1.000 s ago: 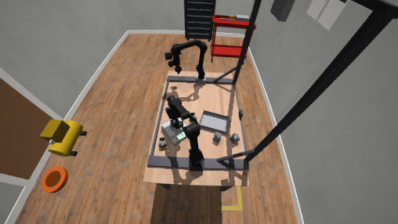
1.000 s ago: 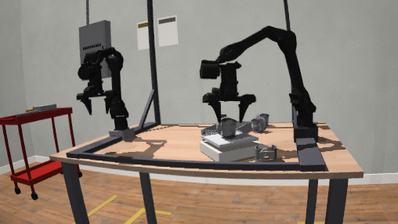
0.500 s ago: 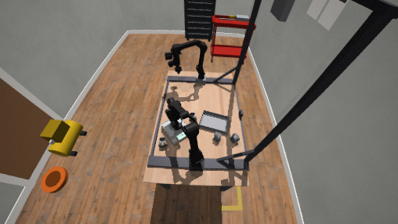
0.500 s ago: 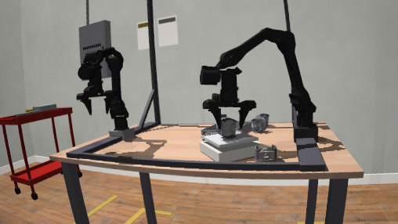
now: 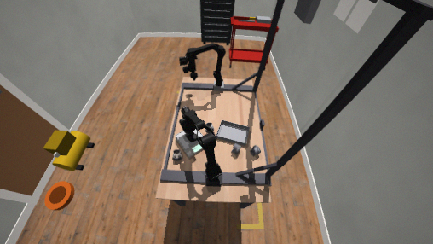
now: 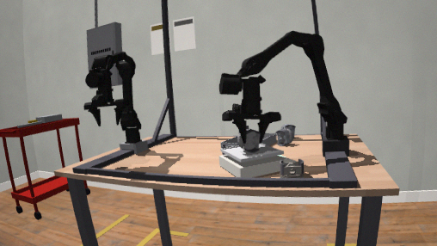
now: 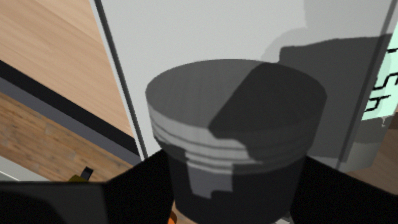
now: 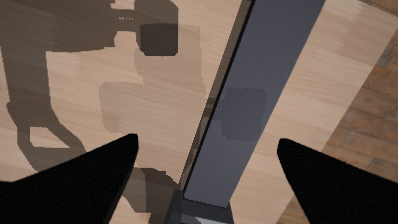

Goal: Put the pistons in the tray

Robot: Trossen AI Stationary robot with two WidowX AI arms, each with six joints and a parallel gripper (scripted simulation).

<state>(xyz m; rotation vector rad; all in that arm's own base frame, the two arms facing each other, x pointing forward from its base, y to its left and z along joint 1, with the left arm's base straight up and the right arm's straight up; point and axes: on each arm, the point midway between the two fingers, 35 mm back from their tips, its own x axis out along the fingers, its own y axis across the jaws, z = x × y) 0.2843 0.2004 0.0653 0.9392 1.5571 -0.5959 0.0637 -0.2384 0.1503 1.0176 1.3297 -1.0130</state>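
Left wrist view: the piston on the scale (image 5: 183,148) (image 6: 241,169) (image 7: 200,30) lies on its side, its flat crown facing 12 o'clock and its long axis running roughly from 12 to 6. The left end effector (image 5: 192,136) (image 6: 254,142) (image 7: 225,149) is closed around this gripped piston (image 6: 251,139) (image 7: 235,100), its fingers meeting the skirt from about 8 and 4 o'clock.

In the top view, the steel parts tray (image 5: 232,141) sits on the desk (image 5: 230,107) (image 6: 193,150) at about 2 o'clock from the scale, its long axis running roughly 10 to 4. Two pistons stand outside it, the nearer piston (image 5: 235,148) close to its rim at about 5 o'clock and the farther piston (image 5: 256,150) at about 4. The outer piston (image 5: 176,154) (image 6: 292,168) is just beside the scale, at 8 o'clock in the top view; I cannot tell its axis. The right end effector (image 5: 193,77) (image 6: 109,124) (image 8: 208,143) is open, with nothing between its fingers, well apart from the pistons.
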